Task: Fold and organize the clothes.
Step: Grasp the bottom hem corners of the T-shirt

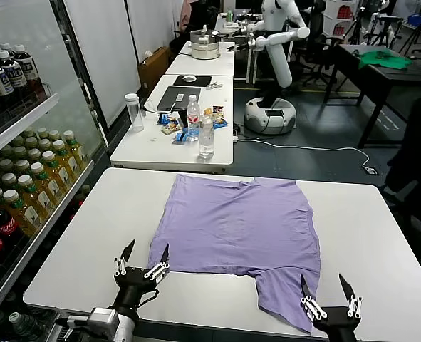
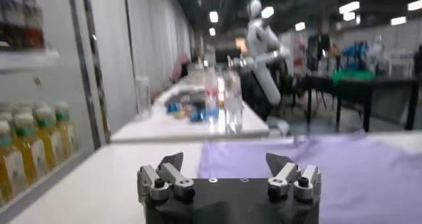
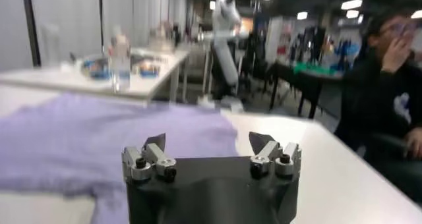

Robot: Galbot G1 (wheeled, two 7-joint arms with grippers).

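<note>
The lavender T-shirt (image 1: 242, 228) lies spread flat on the white table (image 1: 89, 249), one sleeve reaching the near edge on the right. No print shows. My left gripper (image 1: 145, 256) is open and empty at the near edge, just left of the shirt's near left corner. My right gripper (image 1: 325, 286) is open and empty at the near edge, just right of that sleeve. The shirt also shows ahead in the left wrist view (image 2: 316, 166), beyond the open left gripper (image 2: 225, 161), and in the right wrist view (image 3: 86, 136), beyond the open right gripper (image 3: 207, 141).
A drinks fridge (image 1: 18, 157) stands along the left. A second table (image 1: 182, 142) behind holds bottles, a cup and snacks. Another robot (image 1: 274, 64) stands farther back. A dark table (image 1: 381, 68) with a green cloth is at the back right. A person (image 3: 389, 80) sits at the right.
</note>
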